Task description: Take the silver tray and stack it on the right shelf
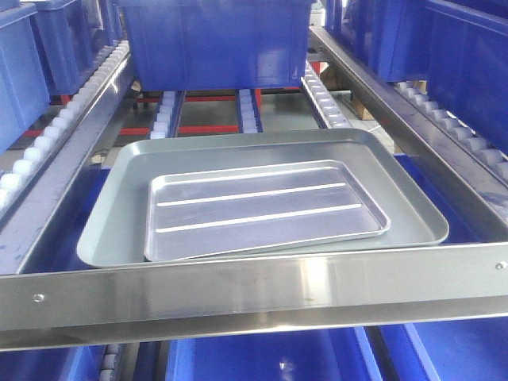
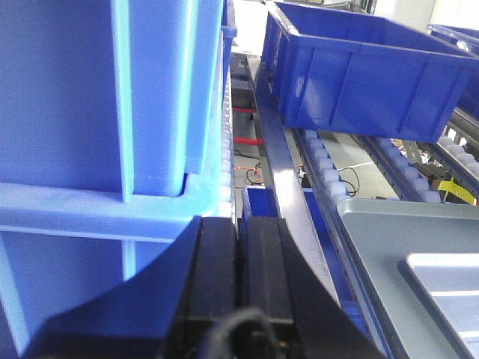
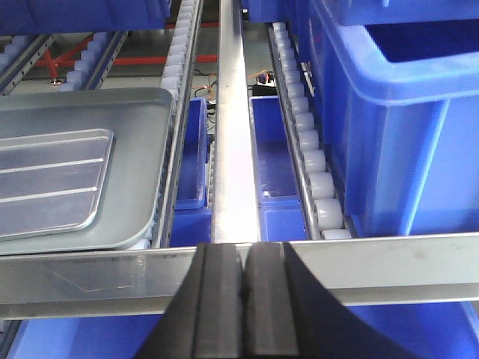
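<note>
At the bottom of each wrist view sit two black jaws pressed together with nothing between them: the left gripper (image 2: 239,288) hangs beside a tall pale-lit blue crate (image 2: 97,97), and the right gripper (image 3: 243,299) hovers just in front of the flat shiny front crossbar (image 3: 374,262) of the rack, over a steel side rail (image 3: 230,112) that runs away from it. Outward from there, the silver tray (image 1: 266,208) lies flat inside the larger dull grey tray (image 1: 111,230), touching its floor and sitting toward its near edge, its two raised ridges running lengthwise from left to right. Both trays rest on the middle shelf (image 1: 238,290), just behind the front crossbar and between the sloping side rails. From the right wrist the silver tray shows at the left edge, well apart from the closed jaws; from the left wrist only its corner (image 2: 449,280) shows at the lower right. Lanes of small white rollers (image 1: 163,119) run up behind the trays to a blue bin (image 1: 214,40) standing at the far end of the same lane. More blue bins (image 1: 460,63) crowd the lanes on both sides, and another blue bin (image 1: 270,357) shows below the crossbar
</note>
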Tool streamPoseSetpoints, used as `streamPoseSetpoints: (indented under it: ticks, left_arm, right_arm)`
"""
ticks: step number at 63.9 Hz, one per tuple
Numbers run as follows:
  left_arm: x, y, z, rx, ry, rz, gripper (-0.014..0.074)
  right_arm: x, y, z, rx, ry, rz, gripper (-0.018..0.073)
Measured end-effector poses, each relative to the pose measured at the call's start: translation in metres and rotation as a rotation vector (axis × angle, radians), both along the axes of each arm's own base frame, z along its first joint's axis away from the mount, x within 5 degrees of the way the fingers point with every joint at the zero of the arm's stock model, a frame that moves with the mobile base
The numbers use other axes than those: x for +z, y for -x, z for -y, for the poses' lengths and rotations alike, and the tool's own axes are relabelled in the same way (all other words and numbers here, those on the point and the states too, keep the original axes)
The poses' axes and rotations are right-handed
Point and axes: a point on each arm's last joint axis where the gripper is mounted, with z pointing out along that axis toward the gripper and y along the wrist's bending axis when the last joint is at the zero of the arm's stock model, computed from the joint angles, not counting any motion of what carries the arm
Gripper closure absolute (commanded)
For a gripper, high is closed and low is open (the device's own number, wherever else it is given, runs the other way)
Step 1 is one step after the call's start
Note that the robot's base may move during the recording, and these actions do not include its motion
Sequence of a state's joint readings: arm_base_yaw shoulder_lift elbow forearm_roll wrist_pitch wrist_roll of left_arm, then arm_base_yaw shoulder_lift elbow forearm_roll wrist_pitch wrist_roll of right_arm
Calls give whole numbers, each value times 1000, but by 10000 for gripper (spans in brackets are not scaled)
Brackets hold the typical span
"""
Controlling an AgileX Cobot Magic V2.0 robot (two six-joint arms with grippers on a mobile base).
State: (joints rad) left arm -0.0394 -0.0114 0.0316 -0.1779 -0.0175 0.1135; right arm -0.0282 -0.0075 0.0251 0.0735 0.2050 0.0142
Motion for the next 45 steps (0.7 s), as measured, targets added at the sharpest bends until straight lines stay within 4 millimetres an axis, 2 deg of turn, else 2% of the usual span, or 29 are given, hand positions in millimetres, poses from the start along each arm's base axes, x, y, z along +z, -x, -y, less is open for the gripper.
streamPoseSetpoints:
  ticks: [22, 45]
  left_arm:
    - [0, 0, 0, 0, 0, 2, 696]
    - [0, 0, 0, 0, 0, 2, 697]
  right_arm:
    - [12, -1, 1, -14, -28, 149, 492]
    - [13, -1, 1, -15, -23, 161, 492]
